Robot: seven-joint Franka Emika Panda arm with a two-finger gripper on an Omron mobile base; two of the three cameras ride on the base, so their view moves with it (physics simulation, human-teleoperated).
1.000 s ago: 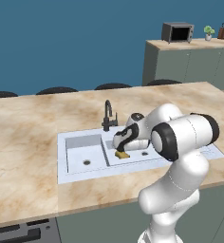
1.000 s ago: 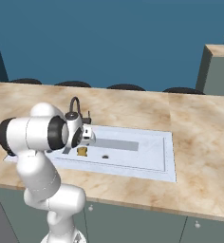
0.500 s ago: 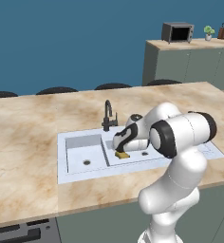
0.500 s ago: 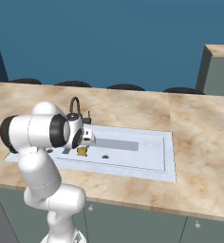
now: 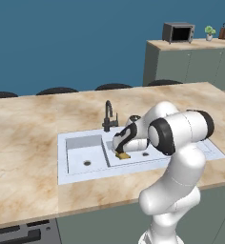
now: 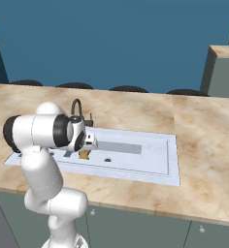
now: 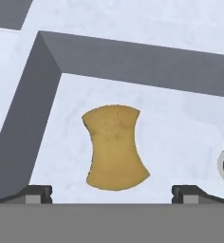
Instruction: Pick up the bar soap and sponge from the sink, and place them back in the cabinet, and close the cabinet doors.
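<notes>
mustard-yellow sponge, pale grey-white sink

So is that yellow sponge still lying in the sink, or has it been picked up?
Lying in the sink: the sponge rests flat on the basin floor, below the open fingers, untouched.

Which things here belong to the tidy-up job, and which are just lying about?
Job:
- sponge, on the basin floor
- sink
- pincer, open, above the sponge

Lying about:
- faucet
- microwave
- potted plant
</notes>
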